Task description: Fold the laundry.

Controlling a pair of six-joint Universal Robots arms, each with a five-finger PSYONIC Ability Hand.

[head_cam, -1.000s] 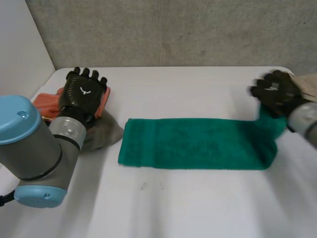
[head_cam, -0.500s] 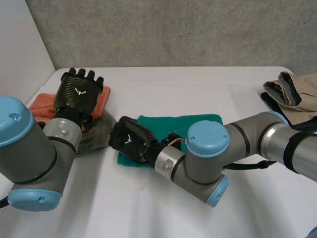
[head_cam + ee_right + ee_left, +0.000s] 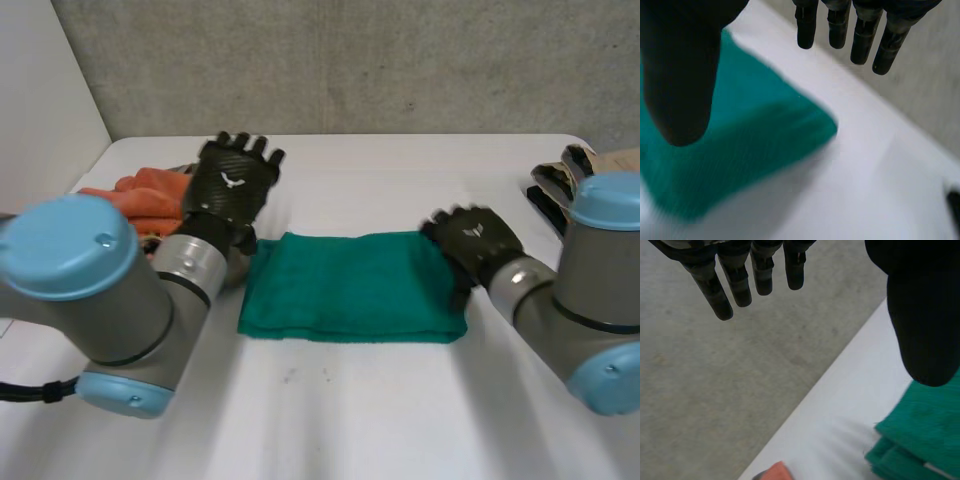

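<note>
Matt, perhaps terry, green towel point(image 3: 350, 285)

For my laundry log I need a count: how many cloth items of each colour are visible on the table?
Green: 1, the folded towel in the middle
Orange: 1, the orange cloth behind the left arm
Beige: 1, the beige pile at the right edge, counted as one because its layers cannot be separated
Grey: 1, the grey cloth by the orange one
Total: at least 4

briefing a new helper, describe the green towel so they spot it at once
On the white table, look mid-table, between the left hand and the right hand. The green towel lies flat, a folded rectangle, unlike the crumpled orange cloth left of it.
</note>
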